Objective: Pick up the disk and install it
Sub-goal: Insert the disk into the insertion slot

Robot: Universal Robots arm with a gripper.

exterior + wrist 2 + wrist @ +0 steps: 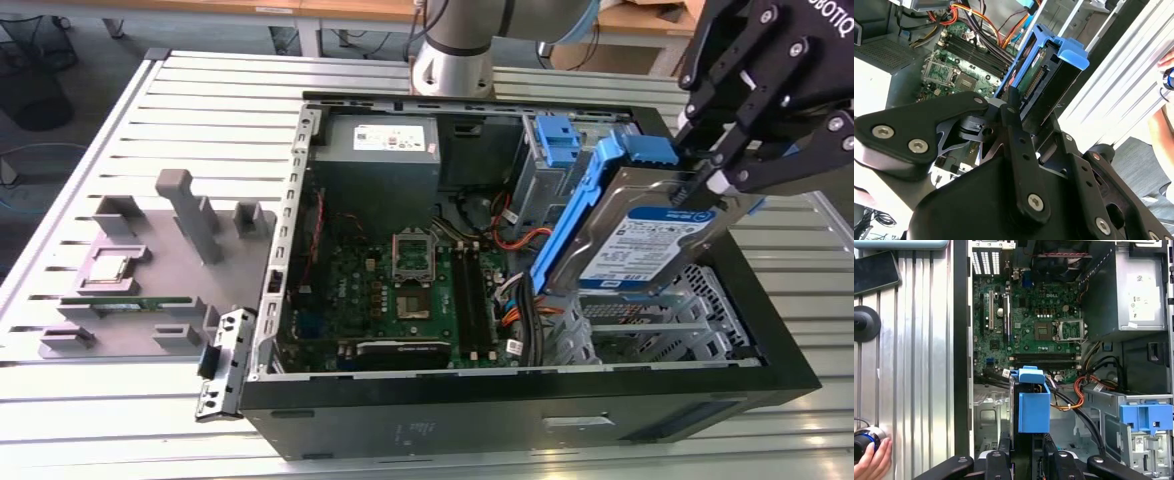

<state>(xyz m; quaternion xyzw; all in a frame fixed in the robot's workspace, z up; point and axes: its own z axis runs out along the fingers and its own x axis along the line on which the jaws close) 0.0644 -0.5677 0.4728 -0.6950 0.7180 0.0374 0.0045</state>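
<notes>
The black gripper had its fingers clamped on the disk, pinching the upper end of it; the drive hung steeply tilted, label side facing the exterior camera, its blue rail along the edge toward the exterior view's left. It was in the air above the open computer case, over the metal drive cage at the exterior view's right end of the box; I could not tell whether its lower end touched the cage.

In both wrist views the disk stuck out ahead of the gripper, blue tab at its far end, with the green motherboard lying beyond it on the floor of the case; the grey power supply sat in one corner. A second blue carrier stood in the case just beside the held drive, nearer the arm's base.

Outside the case, on the slatted metal table, a grey tray with upright posts lay at the exterior view's left, well apart from the drive; a small square chip rested on it. In the first wrist view a person's hand lay against a small round knob on the table.
</notes>
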